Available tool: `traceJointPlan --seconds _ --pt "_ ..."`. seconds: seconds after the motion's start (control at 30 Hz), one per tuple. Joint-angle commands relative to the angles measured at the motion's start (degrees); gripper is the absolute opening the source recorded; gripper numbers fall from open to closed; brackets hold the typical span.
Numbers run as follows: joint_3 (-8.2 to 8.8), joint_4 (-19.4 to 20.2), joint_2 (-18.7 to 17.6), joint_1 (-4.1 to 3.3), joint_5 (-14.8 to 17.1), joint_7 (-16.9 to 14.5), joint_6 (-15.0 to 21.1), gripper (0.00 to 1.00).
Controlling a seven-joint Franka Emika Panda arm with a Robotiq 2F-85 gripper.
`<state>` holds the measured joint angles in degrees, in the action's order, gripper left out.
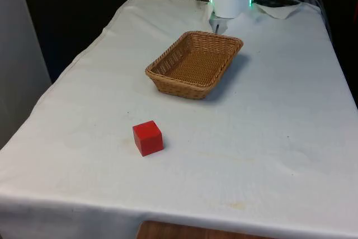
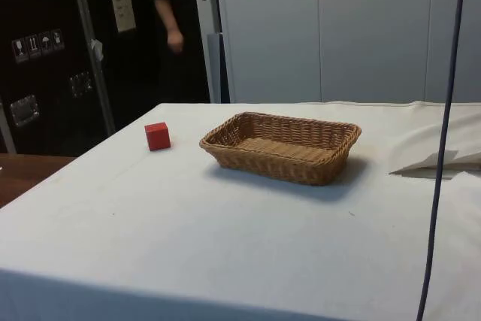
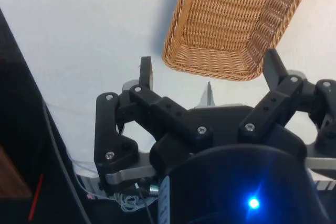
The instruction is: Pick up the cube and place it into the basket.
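Red cube (image 1: 147, 137) sits on the white cloth (image 1: 268, 138) at about seven o'clock from the wicker basket (image 1: 195, 63), well apart from it. Above the basket's near end, the black gripper (image 3: 209, 72) hangs with jaws spread wide, holding nothing.

A white cloth (image 1: 268, 138) covers the tabletop, lying below the jaws and spreading out ahead of them. In the side view a person (image 2: 171, 28) stands beyond the tabletop, one hand (image 2: 176, 40) hanging down.
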<state>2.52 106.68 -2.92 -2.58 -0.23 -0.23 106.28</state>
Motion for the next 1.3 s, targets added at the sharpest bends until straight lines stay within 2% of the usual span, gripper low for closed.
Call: traceJointPlan --seconds 0.0,0.2,0.23,0.3,0.5,0.57,0.8,0.83,1.03,1.27 --pt "-0.11 -0.5 -0.7 -0.11 -0.2 0.5 0.3 1.0" --pt "-0.23 -2.4 -3.4 -0.06 -0.7 1.3 1.7 1.0" --pt "-0.23 -1.8 -2.9 0.0 -0.3 0.9 1.8 1.0" --pt "-0.23 -3.7 -5.1 -0.06 -0.7 1.4 2.3 1.0" --pt "-0.23 -6.6 -8.9 -0.06 -1.0 1.6 4.3 1.0" --pt "-0.23 -6.3 -8.7 0.0 -0.6 1.3 4.2 1.0" --pt "-0.11 -9.7 -13.4 -0.06 -1.2 1.5 7.6 1.0" --pt "-0.17 -9.3 -12.9 0.0 -0.9 1.3 7.2 1.0" --pt "0.06 -11.2 -16.4 0.11 -1.0 1.4 10.3 1.0" --pt "0.4 -12.1 -18.6 0.23 -0.9 1.7 12.0 1.0"
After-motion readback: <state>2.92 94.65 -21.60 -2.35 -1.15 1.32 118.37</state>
